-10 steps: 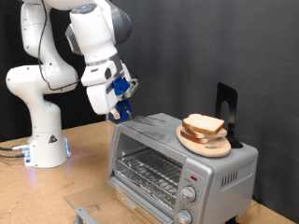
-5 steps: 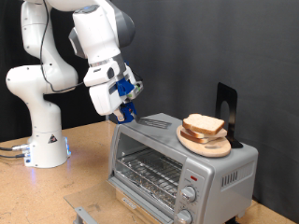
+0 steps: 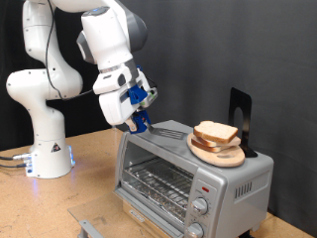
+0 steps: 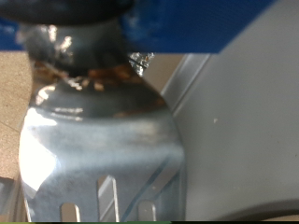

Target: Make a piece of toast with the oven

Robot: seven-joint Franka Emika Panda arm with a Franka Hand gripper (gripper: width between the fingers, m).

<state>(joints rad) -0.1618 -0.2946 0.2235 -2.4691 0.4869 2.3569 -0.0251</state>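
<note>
On the wooden surface (image 3: 89,164), the pincer (image 3: 139,120) is gripping a metal spatula (image 3: 163,128) atop the oven (image 3: 193,169), apparently positioning to lift the toast (image 3: 216,132) from its plate (image 3: 212,154).

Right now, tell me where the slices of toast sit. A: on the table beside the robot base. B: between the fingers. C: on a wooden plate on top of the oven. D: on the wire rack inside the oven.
C: the piece of toast lies on a round wooden plate on top of the oven, with the gripper off towards the exterior view's left.
</note>
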